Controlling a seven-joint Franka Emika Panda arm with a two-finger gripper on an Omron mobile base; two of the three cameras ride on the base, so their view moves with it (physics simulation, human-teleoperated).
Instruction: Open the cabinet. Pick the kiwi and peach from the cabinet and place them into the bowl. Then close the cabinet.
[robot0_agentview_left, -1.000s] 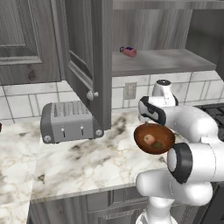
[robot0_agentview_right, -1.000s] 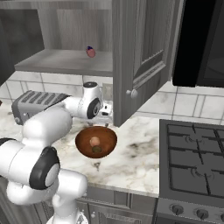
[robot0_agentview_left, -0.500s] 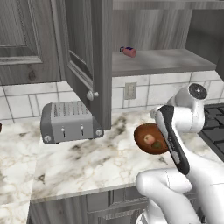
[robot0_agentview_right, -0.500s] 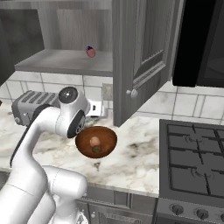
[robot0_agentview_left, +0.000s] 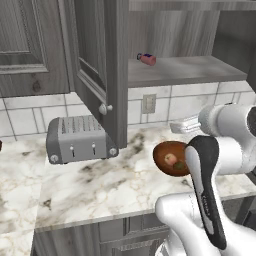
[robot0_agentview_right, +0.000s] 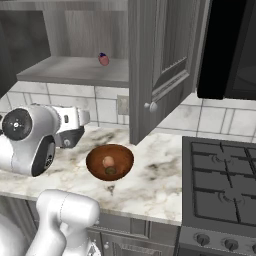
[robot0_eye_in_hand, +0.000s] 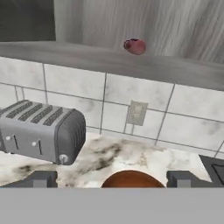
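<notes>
From the left base camera, the cabinet stands open; the bowl at four o'clock holds the peach and kiwi. From the right, the same. Hand camera: gripper released, empty, the bowl at six o'clock.

Cabinet: dark grey wood-grain, both doors swung open, round silver knobs on the door edges. Bowl: glossy reddish-brown, upright on the counter below the open cabinet. Peach and kiwi lie inside the bowl, just beside each other.
</notes>
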